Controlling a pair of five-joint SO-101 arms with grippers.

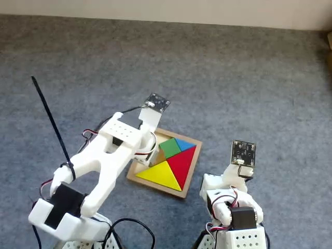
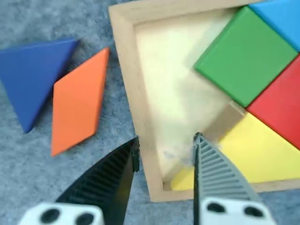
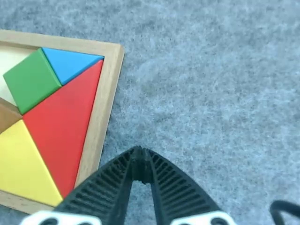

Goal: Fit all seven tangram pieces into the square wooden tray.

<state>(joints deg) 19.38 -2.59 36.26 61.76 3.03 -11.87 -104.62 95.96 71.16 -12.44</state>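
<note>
Starting on the left: the dark blue wooden triangle (image 2: 33,77) and the orange wooden parallelogram (image 2: 77,101) are right next to each other on the grey carpet (image 2: 23,164), just outside the square wooden tray (image 2: 129,70). The left gripper (image 2: 166,137) has its jaws apart, straddling the tray wall. Inside the tray are a green square (image 2: 246,54), light blue triangle (image 2: 281,18), red triangle (image 2: 281,112), yellow triangle (image 2: 253,154) and a small brown piece (image 3: 7,115). The right gripper (image 3: 140,161), jaws together, hangs over the carpet beside the tray.

White arms (image 1: 106,166) carry black motors (image 1: 65,202), black cables (image 1: 134,220) and ribbed claws (image 3: 139,151).
</note>
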